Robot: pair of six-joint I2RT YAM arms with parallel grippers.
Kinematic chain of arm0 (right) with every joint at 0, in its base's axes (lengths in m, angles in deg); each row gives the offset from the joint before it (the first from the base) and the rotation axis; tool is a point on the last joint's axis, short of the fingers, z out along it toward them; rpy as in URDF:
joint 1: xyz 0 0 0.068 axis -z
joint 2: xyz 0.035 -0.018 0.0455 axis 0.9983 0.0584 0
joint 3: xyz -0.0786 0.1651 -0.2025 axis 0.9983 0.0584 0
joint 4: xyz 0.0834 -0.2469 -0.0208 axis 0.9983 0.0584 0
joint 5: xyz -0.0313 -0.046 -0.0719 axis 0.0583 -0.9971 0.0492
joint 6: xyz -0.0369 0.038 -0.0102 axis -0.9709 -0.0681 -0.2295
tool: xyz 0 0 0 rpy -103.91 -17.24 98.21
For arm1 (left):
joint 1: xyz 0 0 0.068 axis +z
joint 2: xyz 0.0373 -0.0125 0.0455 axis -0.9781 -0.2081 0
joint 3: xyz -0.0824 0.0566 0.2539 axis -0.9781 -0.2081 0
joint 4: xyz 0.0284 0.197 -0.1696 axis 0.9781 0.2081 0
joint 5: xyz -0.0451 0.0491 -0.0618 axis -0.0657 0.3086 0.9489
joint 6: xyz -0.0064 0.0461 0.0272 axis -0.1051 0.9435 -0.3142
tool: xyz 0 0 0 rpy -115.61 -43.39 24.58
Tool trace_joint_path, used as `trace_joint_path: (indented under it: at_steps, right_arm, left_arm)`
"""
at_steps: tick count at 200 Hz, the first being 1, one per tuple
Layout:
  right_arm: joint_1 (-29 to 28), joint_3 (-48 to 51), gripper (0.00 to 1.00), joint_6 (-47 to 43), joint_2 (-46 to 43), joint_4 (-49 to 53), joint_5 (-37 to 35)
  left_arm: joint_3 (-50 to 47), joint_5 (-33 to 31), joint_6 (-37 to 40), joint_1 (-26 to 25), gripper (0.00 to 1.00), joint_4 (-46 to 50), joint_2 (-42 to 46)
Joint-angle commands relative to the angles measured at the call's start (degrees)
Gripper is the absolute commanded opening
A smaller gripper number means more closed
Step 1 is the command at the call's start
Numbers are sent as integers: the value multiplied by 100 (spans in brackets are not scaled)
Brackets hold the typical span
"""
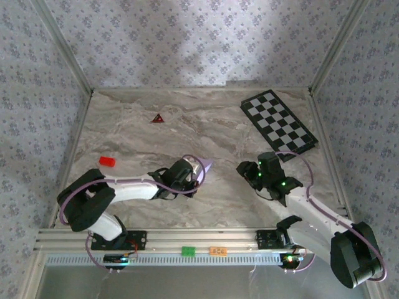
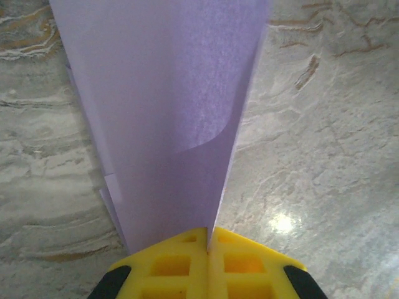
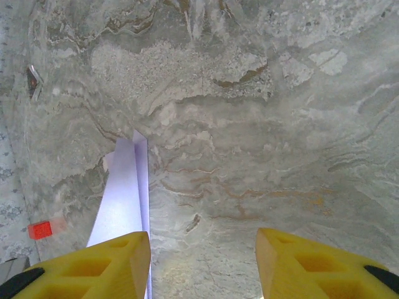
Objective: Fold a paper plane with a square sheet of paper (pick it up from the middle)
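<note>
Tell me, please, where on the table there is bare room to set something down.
Bare marble lies between the dark red triangle and the checkered board, and just beyond the middle of the rail. The centre is crowded: the left gripper pinches the folded lilac paper, with the open right gripper close beside.

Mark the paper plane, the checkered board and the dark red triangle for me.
paper plane (image 2: pixel 168 112), left wrist view, middle of its upper folded face.
checkered board (image 1: pixel 278 121), top external view, centre of the board.
dark red triangle (image 1: pixel 157 118), top external view, its middle.
</note>
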Motion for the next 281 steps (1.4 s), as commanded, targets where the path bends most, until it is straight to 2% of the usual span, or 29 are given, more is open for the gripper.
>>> trace_joint_path:
  at_steps: [1, 161, 204, 246, 281]
  right_arm:
    - [18, 81, 50, 31, 2, -26, -74]
    - [-60, 178, 50, 120, 325, -559, 188]
    - [-188, 194, 48, -190, 556, -1202, 419]
    - [-518, -29, 42, -881, 1140, -1703, 641]
    - [-675, -162, 31, -1082, 1744, -2094, 1063]
  left_arm:
    - [-38, 484, -104, 74, 0, -275, 64]
    - [-119, 1220, -532, 198, 0, -1112, -587]
    - [-180, 1511, -738, 247, 0, -1436, -801]
    - [-233, 1878, -1083, 278, 0, -1924, -982]
    - [-143, 2071, -1297, 278, 0, -2032, -1110]
